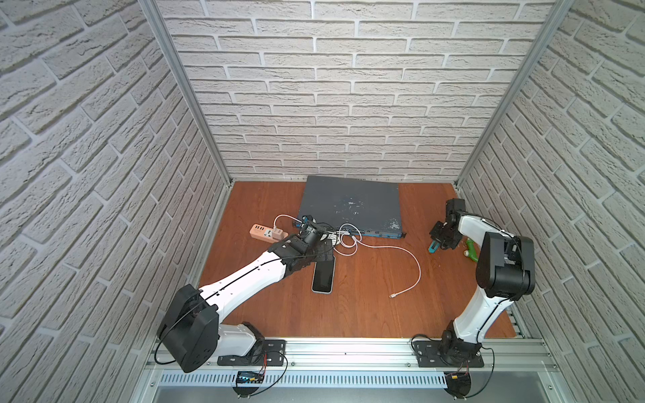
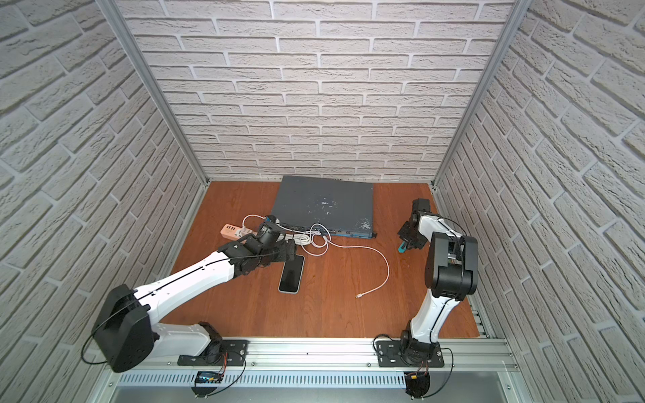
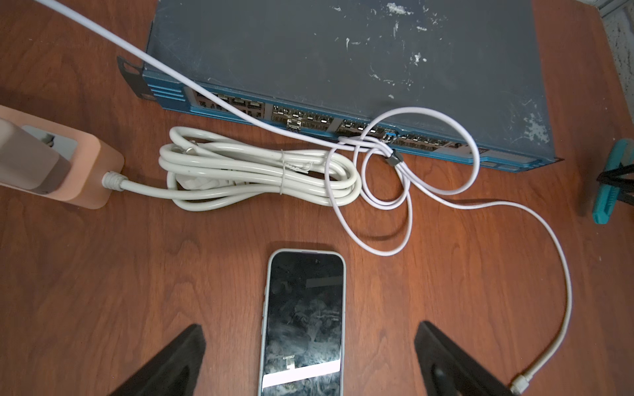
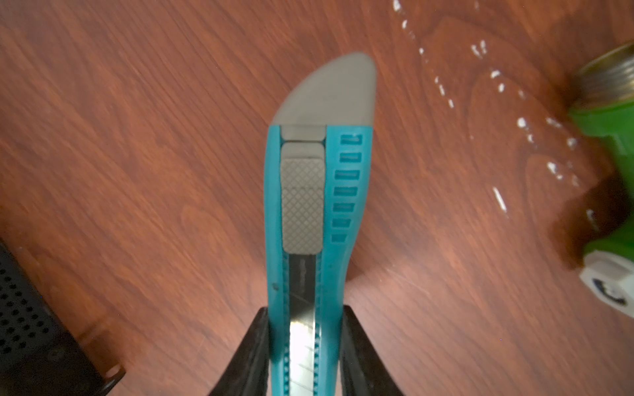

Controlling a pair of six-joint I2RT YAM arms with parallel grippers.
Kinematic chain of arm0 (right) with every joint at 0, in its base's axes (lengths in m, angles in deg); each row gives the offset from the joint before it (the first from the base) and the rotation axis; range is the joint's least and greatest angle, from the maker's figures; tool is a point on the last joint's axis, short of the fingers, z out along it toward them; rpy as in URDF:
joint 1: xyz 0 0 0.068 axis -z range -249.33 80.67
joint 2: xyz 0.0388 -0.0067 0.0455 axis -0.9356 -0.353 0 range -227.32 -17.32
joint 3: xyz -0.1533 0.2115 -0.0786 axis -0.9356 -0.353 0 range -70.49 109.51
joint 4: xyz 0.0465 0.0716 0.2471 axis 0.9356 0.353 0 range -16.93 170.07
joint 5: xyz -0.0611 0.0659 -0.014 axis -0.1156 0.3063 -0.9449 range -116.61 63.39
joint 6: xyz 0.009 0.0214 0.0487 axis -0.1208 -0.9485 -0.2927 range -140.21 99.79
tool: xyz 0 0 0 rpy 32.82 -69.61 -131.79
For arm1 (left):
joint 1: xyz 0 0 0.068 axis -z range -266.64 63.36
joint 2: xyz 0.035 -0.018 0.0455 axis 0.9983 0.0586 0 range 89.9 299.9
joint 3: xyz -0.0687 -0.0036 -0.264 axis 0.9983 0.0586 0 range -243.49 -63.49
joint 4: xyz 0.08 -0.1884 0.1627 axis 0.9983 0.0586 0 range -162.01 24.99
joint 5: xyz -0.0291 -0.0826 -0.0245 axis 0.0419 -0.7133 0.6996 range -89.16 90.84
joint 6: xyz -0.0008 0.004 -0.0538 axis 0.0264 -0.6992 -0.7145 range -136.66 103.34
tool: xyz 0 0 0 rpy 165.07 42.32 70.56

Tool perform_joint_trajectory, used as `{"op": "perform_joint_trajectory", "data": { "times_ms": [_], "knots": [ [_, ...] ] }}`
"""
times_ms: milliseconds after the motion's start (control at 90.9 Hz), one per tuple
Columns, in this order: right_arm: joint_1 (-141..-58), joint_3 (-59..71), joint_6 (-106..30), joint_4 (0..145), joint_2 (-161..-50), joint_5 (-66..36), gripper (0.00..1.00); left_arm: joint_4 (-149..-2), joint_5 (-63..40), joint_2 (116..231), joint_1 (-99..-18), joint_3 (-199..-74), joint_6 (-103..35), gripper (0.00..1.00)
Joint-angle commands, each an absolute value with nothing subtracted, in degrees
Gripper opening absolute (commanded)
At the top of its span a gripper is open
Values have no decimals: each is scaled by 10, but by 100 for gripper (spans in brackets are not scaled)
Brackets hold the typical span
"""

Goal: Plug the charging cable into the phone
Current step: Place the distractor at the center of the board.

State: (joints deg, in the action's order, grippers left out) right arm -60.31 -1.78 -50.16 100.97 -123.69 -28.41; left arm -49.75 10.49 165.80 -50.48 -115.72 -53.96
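Note:
The phone [image 1: 323, 277] [image 2: 291, 275] lies flat, screen up, on the wooden table, left of centre. My left gripper [image 3: 308, 327] hovers over the phone's far end, open, one finger on each side of the phone [image 3: 303, 322] and well apart from it. The charging cable [image 1: 415, 265] runs from loops by the grey box in an arc to the right. Its small plug [image 1: 392, 295] [image 3: 519, 382] lies free on the wood, right of the phone. At the right, my right gripper [image 4: 305, 315] is shut on a teal utility knife [image 4: 308, 192] [image 1: 432, 247].
A large dark grey flat box [image 1: 349, 206] fills the back centre. A peach power strip [image 1: 265, 232] with a charger block [image 3: 27, 154] sits to its left. A bundled thick white cord [image 3: 257, 171] lies just beyond the phone. A green fitting [image 1: 472, 251] lies near the right arm.

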Motion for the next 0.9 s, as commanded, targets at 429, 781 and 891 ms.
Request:
{"op": "perform_joint_trajectory", "data": {
  "times_ms": [429,781,891],
  "knots": [
    [-592,-24,-503,1000,-1261,-278,45,-504,112,1652,-517,-1156,-536,99],
    [-594,-61,-480,960,-1211,-253,99,-505,115,1642,-520,-1148,-537,98],
    [-594,-71,-470,953,-1196,-255,99,-506,114,1639,-520,-1146,-537,98]
  ]
}}
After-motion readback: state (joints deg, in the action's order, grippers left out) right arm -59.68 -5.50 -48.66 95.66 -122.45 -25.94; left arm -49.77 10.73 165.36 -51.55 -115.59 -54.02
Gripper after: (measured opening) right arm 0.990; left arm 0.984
